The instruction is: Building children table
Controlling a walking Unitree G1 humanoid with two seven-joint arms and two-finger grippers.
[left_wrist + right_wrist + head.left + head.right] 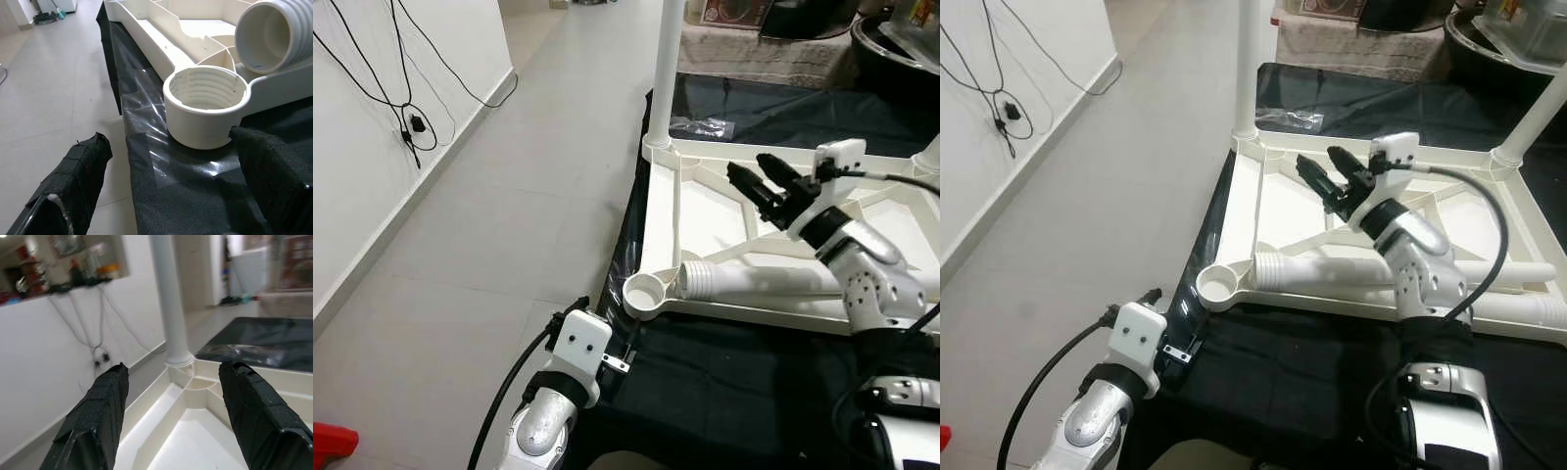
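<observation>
A white plastic upturned table top (705, 211) lies on black sheeting (724, 377) over a pale tiled floor (499, 215). Two white upright legs stand screwed into its far corners; a loose ribbed white leg (754, 282) lies beside the empty threaded corner socket (204, 105), whose threads the left wrist view shows. The left gripper (161, 186) is spread wide, empty, near that socket. The right gripper (759, 176) hovers open, empty, above the frame. Black cables (396, 83) hang on the white wall.

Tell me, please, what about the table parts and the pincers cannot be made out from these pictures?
- Loose leg: its far end is hidden behind the right arm, left eye view.
- Upright legs: their tops are cut off by the picture edges.
- Table frame: the right side runs past the edge.
- Left pincer: the finger bases are cropped in the left wrist view.
- Bag: contents too small.
</observation>
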